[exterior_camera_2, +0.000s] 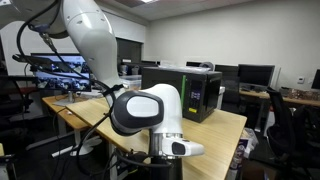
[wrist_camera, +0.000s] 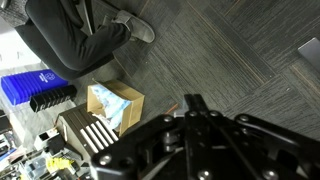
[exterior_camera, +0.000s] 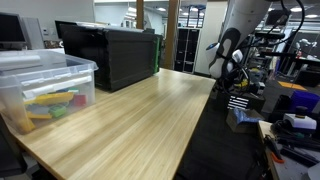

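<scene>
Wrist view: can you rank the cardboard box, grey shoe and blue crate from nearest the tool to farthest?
1. cardboard box, on the floor just left of the tool
2. grey shoe, up at the top
3. blue crate, at the far left edge

In an exterior view you have a clear plastic bin of coloured pieces at the left, on the wooden table, with a black microwave behind it. In your wrist view, a grey shoe sits upper left, with a blue crate at the left edge.

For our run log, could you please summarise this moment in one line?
gripper shut, empty | above carpet | cardboard box nearby
</scene>
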{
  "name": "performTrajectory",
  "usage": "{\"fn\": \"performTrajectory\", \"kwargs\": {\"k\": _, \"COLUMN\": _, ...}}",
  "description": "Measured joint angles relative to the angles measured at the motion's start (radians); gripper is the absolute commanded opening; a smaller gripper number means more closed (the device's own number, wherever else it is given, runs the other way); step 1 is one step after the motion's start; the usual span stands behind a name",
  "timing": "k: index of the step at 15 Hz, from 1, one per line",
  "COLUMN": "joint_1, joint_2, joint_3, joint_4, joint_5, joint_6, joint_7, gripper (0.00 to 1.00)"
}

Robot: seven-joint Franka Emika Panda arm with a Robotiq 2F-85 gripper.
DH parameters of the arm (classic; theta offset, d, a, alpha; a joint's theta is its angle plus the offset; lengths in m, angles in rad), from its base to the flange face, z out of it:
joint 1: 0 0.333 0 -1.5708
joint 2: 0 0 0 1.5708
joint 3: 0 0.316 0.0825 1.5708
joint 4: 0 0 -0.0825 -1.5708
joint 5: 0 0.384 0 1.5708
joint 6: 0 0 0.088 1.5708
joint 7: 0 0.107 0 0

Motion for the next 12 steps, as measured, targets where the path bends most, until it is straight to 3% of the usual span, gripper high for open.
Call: {"fn": "performTrajectory", "kwargs": {"k": 12, "joint_1": -0.004, "joint_2": 0.007, "joint_3": 0.035, "joint_4": -0.039, "joint_5": 0.015, "joint_6": 0.001, "joint_7": 0.128, "gripper": 0.02}}
